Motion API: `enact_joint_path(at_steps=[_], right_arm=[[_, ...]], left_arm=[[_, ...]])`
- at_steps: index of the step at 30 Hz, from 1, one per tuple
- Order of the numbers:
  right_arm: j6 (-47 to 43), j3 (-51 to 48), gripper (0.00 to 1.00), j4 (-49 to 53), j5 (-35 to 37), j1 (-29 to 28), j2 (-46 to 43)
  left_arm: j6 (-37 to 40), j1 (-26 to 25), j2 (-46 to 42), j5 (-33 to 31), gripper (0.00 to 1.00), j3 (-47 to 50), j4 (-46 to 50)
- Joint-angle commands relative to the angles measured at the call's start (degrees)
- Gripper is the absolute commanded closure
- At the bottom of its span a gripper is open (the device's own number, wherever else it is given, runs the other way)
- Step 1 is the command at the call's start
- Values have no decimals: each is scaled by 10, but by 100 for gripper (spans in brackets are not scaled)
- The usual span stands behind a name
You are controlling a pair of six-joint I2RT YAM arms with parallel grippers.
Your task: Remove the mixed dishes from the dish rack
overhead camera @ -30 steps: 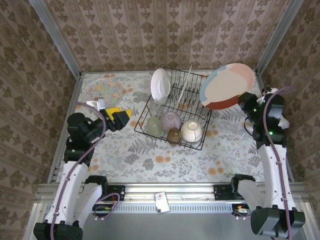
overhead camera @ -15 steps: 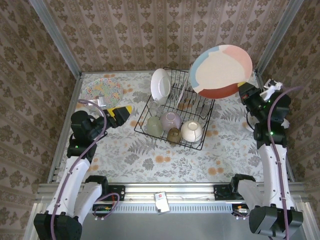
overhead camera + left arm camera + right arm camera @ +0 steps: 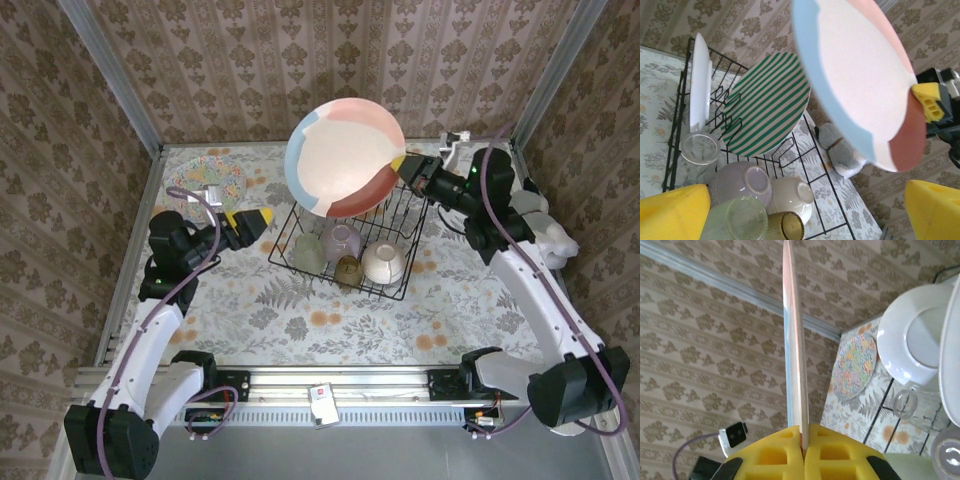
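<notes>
- Overhead, right gripper [image 3: 403, 166] is clamping the pink-and-blue plate [image 3: 335, 160] by its rim, apparently above the dish rack [image 3: 285, 232].
- Left gripper [image 3: 255, 222] is hovering beside the rack, jaws apart.

Floral table [image 3: 300, 320], dish rack [image 3: 392, 217], patterned plate [image 3: 207, 178]

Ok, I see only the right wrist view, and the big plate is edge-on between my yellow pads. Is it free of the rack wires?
Observer: Yes. From above, the pastel plate in the right tool hangs raised over the far side of the dish rack.
Operator: And where is the left tool?
Observer: The left tool is open, left of the rack and pointing at it.
Operator: What stands in the slots?
Observer: A green-striped plate, next to a white plate.
</notes>
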State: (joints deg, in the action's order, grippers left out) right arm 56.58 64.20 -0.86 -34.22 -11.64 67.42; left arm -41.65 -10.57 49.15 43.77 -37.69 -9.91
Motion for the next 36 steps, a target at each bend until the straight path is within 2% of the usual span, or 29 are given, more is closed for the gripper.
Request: enact_joint_path(at_steps=[1, 4, 12, 20, 36], right_arm=[[-35, 43, 100, -19, -30, -25, 15], [-36, 48, 100, -26, -47, -40, 33], [-38, 47, 100, -38, -64, -57, 56], [-25, 44, 100, -57, -74, -59, 69], [-14, 33, 100, -82, -90, -59, 82]], left_arm=[[-6, -8, -1, 22, 2, -13, -35], [-31, -15, 8, 29, 5, -7, -71], [-107, -18, 47, 26, 21, 4, -166], [-131, -17, 67, 22, 34, 9, -199], [-195, -18, 80, 19, 78, 33, -283]])
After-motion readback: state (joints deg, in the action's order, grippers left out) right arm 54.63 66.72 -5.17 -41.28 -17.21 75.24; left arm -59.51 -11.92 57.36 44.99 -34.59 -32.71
